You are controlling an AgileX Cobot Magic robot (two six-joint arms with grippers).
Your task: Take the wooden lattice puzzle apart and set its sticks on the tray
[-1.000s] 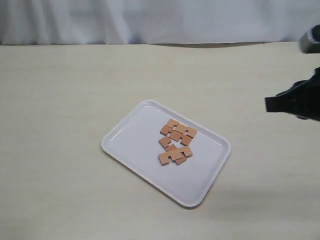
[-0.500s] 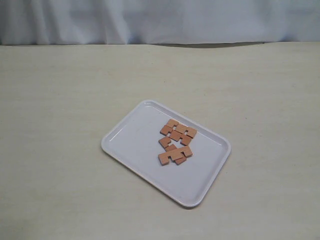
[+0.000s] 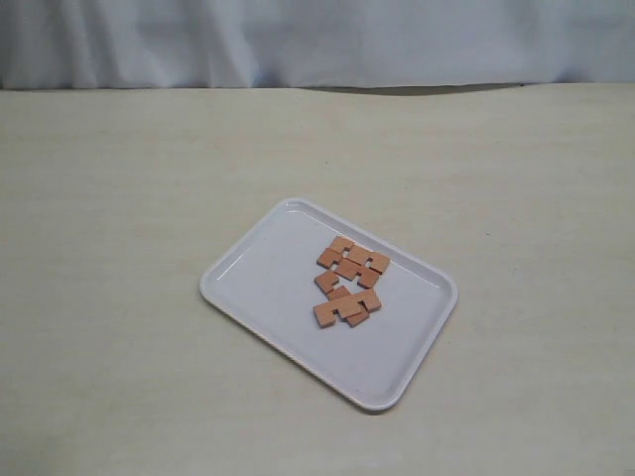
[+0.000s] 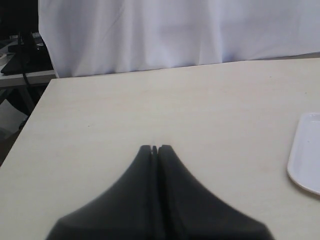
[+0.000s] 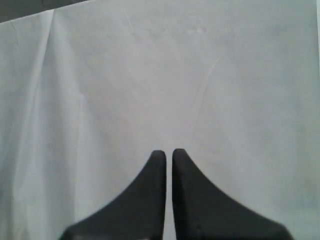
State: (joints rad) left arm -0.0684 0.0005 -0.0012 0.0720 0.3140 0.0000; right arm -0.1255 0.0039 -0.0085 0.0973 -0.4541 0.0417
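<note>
The sticks (image 3: 349, 283) lie close together in a cluster on the white tray (image 3: 268, 278), right of its middle, one lying across another. They are reddish-brown notched strips; no interlocked lattice puzzle shows. Neither gripper appears in the exterior view. In the left wrist view my left gripper (image 4: 155, 148) is shut and empty over bare tabletop, with a corner of the tray (image 4: 306, 160) off to one side. In the right wrist view my right gripper (image 5: 169, 152) has its fingers almost together, holding nothing, and faces a white curtain.
The pale tabletop (image 3: 119, 248) stretches around the tray on all sides. A white curtain (image 3: 317, 40) hangs along the far edge. The left wrist view shows the table's edge (image 4: 30, 120) with dark equipment (image 4: 20, 50) beyond it.
The right arm, seen at the right edge of the exterior view a second ago, has moved out of that view. The tray and sticks stay put.
</note>
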